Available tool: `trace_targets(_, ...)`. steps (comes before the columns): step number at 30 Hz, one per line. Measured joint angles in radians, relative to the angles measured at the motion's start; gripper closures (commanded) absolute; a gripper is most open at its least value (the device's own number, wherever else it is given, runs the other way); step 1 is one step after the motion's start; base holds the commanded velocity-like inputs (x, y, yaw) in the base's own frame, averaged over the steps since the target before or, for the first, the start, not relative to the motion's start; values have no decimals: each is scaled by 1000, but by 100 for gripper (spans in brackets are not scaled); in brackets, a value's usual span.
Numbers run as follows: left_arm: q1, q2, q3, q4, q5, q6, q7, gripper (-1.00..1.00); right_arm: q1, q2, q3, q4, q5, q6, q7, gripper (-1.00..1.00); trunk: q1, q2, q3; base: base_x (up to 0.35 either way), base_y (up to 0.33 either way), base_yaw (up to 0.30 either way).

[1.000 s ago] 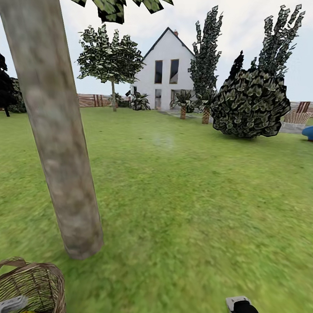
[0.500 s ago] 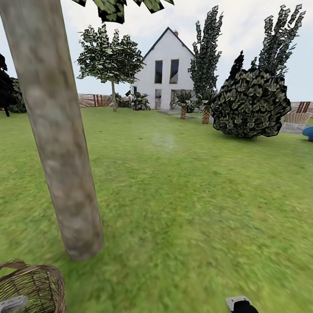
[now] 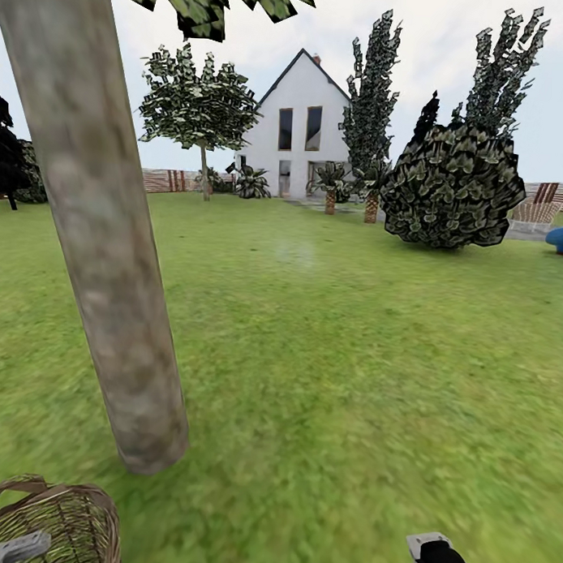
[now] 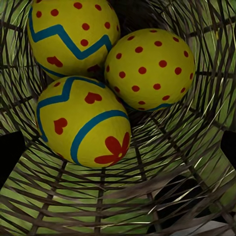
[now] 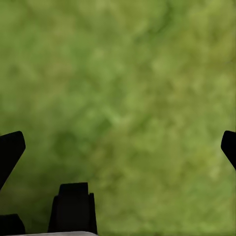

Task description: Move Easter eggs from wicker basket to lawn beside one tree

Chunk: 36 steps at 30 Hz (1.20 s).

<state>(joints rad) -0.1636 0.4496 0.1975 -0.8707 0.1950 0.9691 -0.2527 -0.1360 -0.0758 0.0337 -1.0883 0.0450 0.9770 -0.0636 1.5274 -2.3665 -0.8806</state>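
From the head, the wicker basket (image 3: 50,521) sits on the lawn (image 3: 351,381) near the tree (image 3: 104,243); the left gripper (image 4: 118,147), jaws spread, hangs over three Easter eggs (image 4: 83,125) inside, likely choosing one; the right gripper (image 5: 118,147), jaws spread, faces bare grass.

The small round woven-twig wicker basket (image 3: 50,523) sits on the wide grass lawn (image 3: 351,381) just before and left of the thick straight tree trunk (image 3: 104,251). 3 painted Easter eggs (image 4: 83,125) lie in it, touching. A gabled house (image 3: 296,128) stands far behind.
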Motion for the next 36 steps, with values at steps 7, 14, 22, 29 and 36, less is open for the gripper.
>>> trace_targets(7,0,1,3,0,0,0,0,-100,0,0,1,0,-1,1,0,-100,23,-42,-19,0,0,0)
trace_targets(14,0,4,72,-1,0,0,-6,-100,0,-1,0,0,-1,1,0,-100,50,-91,-41,0,0,0)
trace_targets(22,0,6,78,-2,0,0,-15,-100,0,0,0,0,-1,1,0,-100,74,-133,-67,0,0,0)
trace_targets(29,0,8,85,-2,0,0,-15,-100,0,0,0,0,-1,1,0,-100,77,-135,-94,0,0,0)
trace_targets(36,0,11,164,-2,0,0,-15,-100,0,0,0,0,-1,1,0,-100,80,-137,-121,0,0,0)
